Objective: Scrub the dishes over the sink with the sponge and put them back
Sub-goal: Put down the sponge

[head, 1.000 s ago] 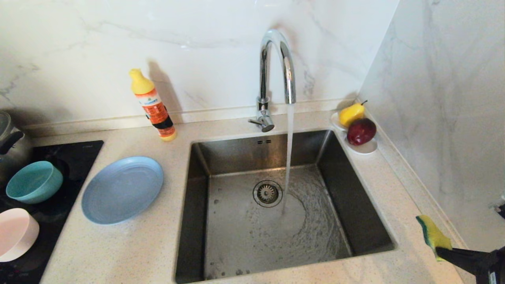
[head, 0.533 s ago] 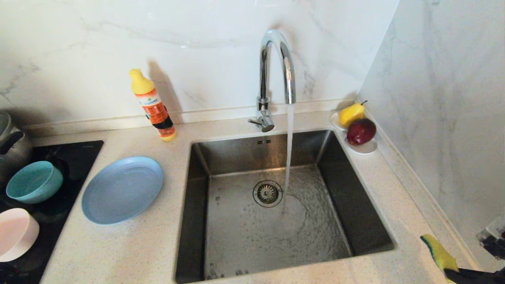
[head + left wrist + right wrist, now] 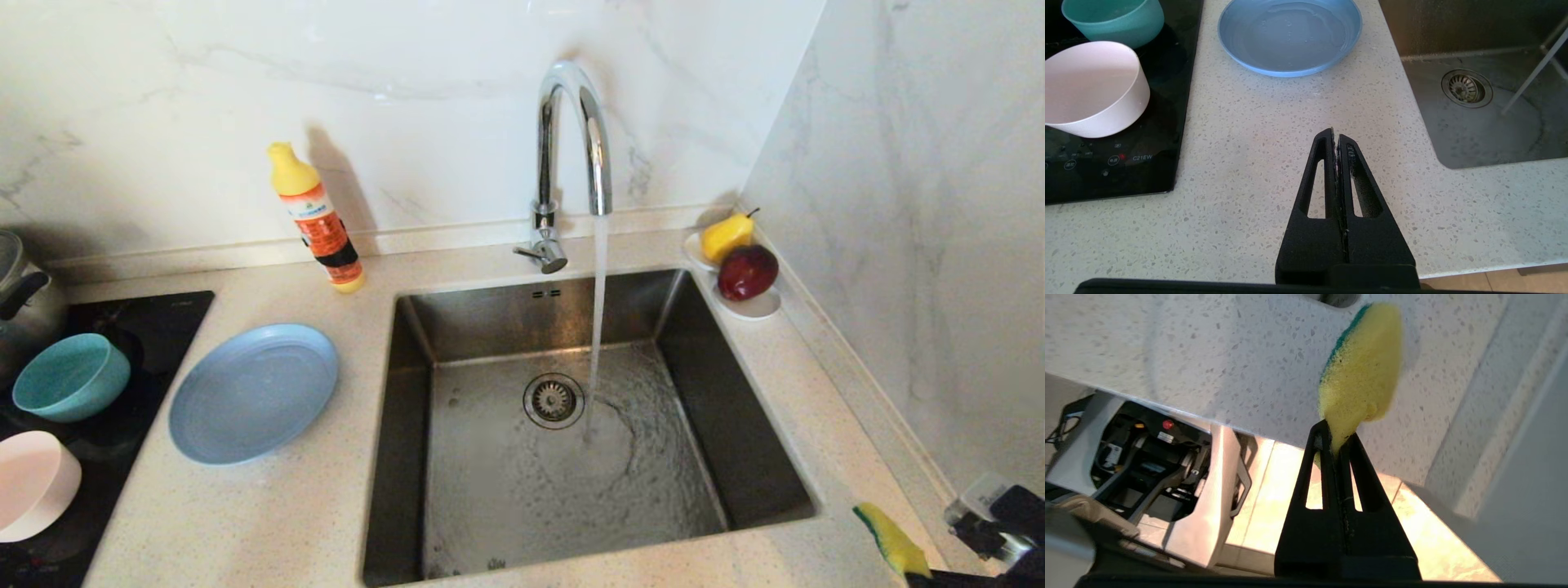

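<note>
The grey-blue plate (image 3: 253, 394) (image 3: 1290, 36) lies on the counter left of the sink (image 3: 506, 318) (image 3: 1494, 130). The teal bowl (image 3: 72, 376) (image 3: 1112, 18) and the pink bowl (image 3: 33, 486) (image 3: 1092, 87) stand on the black hob. At the counter's near right corner my right gripper (image 3: 927, 576) (image 3: 1336, 435) is shut on one end of the yellow sponge (image 3: 891, 539) (image 3: 1361, 371), whose green side faces the sink. Over the counter's front edge, below the plate, my left gripper (image 3: 1335, 134) hangs shut and empty.
Water runs from the chrome faucet (image 3: 571, 139) into the basin beside the drain (image 3: 553, 400). An orange detergent bottle (image 3: 318, 220) stands at the back. A white dish (image 3: 755, 306) with pear and apple sits by the right wall. A kettle (image 3: 20, 302) stands far left.
My right gripper has carried the sponge down and back toward the counter's near right corner. More of the right wrist shows by the wall. The left arm has not moved.
</note>
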### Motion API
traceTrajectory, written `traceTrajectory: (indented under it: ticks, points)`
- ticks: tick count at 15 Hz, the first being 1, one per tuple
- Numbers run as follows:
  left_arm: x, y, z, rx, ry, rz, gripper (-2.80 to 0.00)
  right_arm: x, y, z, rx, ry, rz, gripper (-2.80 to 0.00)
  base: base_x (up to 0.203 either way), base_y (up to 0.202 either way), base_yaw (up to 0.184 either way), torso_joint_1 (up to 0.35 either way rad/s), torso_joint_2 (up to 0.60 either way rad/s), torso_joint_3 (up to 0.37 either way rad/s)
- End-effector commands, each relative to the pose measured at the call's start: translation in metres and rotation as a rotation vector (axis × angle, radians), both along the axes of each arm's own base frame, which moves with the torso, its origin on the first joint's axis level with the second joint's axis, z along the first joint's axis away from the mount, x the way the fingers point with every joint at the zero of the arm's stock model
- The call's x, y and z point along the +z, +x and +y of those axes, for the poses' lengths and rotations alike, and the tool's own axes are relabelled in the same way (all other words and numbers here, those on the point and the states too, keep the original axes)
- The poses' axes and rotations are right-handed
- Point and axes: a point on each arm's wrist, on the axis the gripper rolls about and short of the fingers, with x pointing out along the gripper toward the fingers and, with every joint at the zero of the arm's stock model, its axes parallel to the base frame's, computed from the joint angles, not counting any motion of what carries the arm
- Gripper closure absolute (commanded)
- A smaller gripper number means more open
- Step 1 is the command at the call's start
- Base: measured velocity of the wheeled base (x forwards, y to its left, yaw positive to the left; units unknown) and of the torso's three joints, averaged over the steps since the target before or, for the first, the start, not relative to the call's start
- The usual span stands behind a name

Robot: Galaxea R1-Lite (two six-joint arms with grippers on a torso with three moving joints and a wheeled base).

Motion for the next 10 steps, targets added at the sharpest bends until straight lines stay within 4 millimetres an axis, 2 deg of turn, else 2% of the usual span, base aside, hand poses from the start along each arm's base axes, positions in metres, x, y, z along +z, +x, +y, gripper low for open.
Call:
traceTrajectory:
  ticks: [1, 10]
  points:
    - [0.000, 0.000, 0.000, 0.001, 0.000, 0.003, 0.00, -0.010, 0.014, 0.002, -0.002, -0.012, 0.042, 0.00, 0.000, 0.000, 0.000, 0.000, 0.00, 0.000]
    - [0.000, 0.000, 0.000, -0.001, 0.000, 0.003, 0.00, -0.033, 0.070, -0.001, -0.045, -0.056, 0.024, 0.00, 0.000, 0.000, 0.000, 0.000, 0.00, 0.000]
